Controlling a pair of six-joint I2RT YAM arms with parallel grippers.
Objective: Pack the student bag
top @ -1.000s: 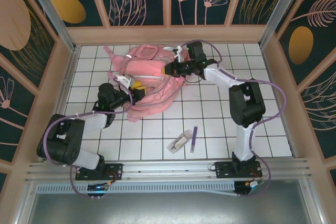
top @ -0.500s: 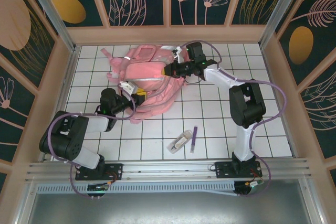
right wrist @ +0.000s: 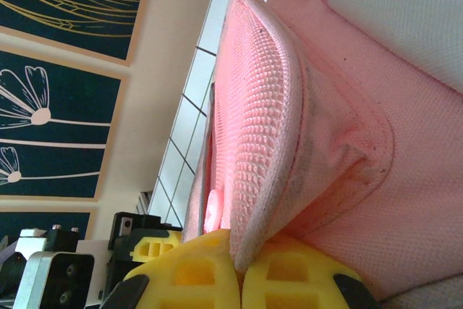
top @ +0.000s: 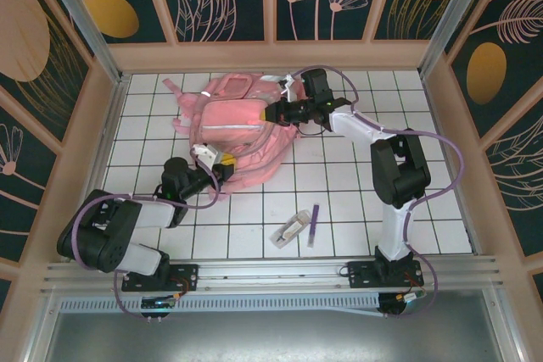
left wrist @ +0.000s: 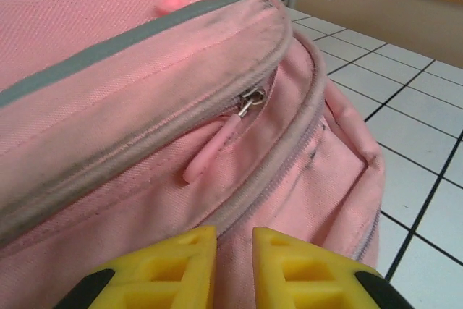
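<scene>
Student bag [top: 233, 129]: lying on the tiled table [top: 356, 209], far centre-left. Right arm: reaching left, right gripper [top: 270, 114] pinched tight on the bag's padded mesh edge. Left arm: folded low, left gripper [top: 222, 160] at the bag's near edge, fingers nearly together; whether they hold fabric cannot be told. Change: left gripper sits nearer its base than a second ago; right arm unmoved
</scene>
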